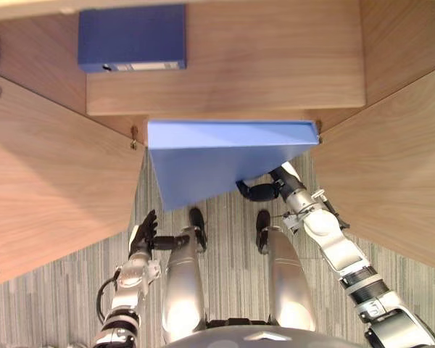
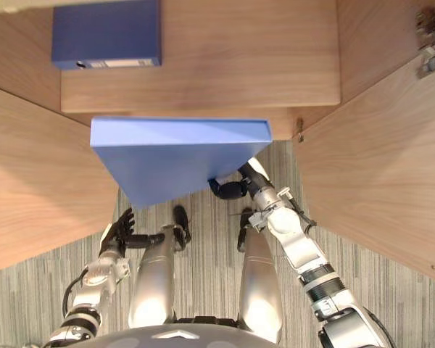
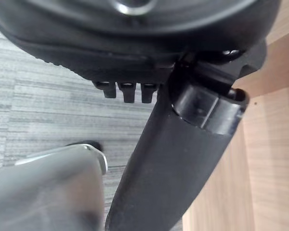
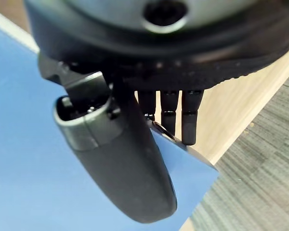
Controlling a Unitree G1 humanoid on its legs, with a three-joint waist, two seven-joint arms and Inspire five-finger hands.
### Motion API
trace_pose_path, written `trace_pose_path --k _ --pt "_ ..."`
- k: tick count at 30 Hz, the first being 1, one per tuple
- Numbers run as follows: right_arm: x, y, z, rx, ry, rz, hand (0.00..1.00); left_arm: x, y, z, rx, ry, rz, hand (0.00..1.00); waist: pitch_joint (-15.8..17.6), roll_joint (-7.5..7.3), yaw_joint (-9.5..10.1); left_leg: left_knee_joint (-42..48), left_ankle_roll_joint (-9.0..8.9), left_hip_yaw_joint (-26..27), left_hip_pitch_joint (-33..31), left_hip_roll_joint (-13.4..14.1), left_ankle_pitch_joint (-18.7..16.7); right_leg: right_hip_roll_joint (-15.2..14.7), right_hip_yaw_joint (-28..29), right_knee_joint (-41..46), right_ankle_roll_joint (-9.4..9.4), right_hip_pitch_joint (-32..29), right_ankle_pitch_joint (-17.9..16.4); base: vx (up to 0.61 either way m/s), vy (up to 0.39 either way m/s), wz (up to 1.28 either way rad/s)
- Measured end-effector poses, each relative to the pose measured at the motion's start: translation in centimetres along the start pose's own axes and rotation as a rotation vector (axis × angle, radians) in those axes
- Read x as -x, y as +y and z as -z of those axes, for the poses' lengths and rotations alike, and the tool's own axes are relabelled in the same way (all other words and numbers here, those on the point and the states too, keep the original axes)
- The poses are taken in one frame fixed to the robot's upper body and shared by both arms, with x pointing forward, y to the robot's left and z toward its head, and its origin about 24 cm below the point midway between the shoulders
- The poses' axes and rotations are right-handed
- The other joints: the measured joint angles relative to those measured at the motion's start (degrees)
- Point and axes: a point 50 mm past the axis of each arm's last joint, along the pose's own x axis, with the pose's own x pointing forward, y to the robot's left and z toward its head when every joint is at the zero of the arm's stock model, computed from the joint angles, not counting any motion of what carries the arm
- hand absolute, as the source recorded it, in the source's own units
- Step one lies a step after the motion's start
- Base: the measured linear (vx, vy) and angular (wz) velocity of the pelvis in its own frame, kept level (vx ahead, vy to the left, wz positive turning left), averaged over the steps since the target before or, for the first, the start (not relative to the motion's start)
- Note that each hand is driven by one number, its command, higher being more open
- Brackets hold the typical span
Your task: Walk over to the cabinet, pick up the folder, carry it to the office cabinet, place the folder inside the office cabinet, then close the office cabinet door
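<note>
Cabinet (image 1: 275, 72) stands with both doors wide open, the light blue folder (image 1: 210, 163) held at its front edge above the floor. A dark blue binder (image 1: 130, 36) lies on the shelf inside. The right hand (image 1: 264, 190) pinches the folder's lower corner between thumb and fingers; the left hand (image 1: 143, 232) hangs low, fingers loosely straight.

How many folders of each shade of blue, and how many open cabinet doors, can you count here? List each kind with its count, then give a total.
Dark blue folder lying on the wooden shelf: 1
Light blue folder pinched in the right hand: 1
Open wooden cabinet doors: 2
Total: 4
</note>
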Motion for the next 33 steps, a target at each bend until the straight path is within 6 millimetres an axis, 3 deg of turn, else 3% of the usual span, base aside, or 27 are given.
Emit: trace_pose_path --k 6,9,14,22,27,33 --pt "-1.8 -1.4 -5.9 -0.279 -0.262 0.091 0.00 -0.5 -3.1 -2.8 0.100 -0.108 0.055 1.00 0.43 -0.04 0.36 5.04 0.01 -0.35 -7.12 1.76 -1.82 0.46 -0.03 3.60 -0.31 -6.73 -0.97 -0.01 0.017 -0.06" --pt "-2.3 -2.9 -7.3 -0.391 -0.331 0.130 0.00 -0.7 -4.3 -3.6 0.132 -0.132 0.077 1.00 0.53 0.01 1.38 5.75 0.13 -0.42 -8.74 1.88 -1.97 0.43 -0.18 3.88 -0.31 -8.15 -0.99 0.04 0.015 0.00" --pt "-3.0 -4.5 -9.3 -0.506 -0.430 0.141 0.00 -0.8 -4.0 -4.1 0.146 -0.151 0.063 1.00 0.55 0.02 1.60 6.65 0.26 -0.42 -10.65 1.88 -2.41 0.06 -0.44 4.66 -0.31 -10.00 -1.23 0.03 0.007 0.01" --pt "-4.5 -5.6 -13.1 -0.655 -0.576 0.073 0.00 -0.8 -4.1 -4.9 0.183 -0.177 0.059 1.00 0.58 0.02 1.83 6.86 0.46 -0.76 -12.67 1.27 -2.33 -0.81 -0.66 5.87 -0.26 -11.99 -1.50 0.01 0.008 0.04" --pt "-5.1 -5.9 -14.4 -0.680 -0.633 0.069 0.00 -0.8 -4.2 -5.2 0.200 -0.186 0.051 1.00 0.58 0.02 1.88 6.68 0.63 -1.23 -13.31 0.81 -1.97 -1.24 -1.29 5.76 -0.26 -12.04 -1.49 0.01 0.023 0.09" --pt "-5.7 -5.1 -13.9 -0.729 -0.612 0.068 0.00 -0.8 -4.3 -5.2 0.197 -0.186 0.050 1.00 0.57 0.02 1.88 6.35 0.55 -1.26 -13.35 0.56 -1.65 -1.45 -1.39 5.68 -0.27 -12.06 -1.45 0.01 0.007 0.02"
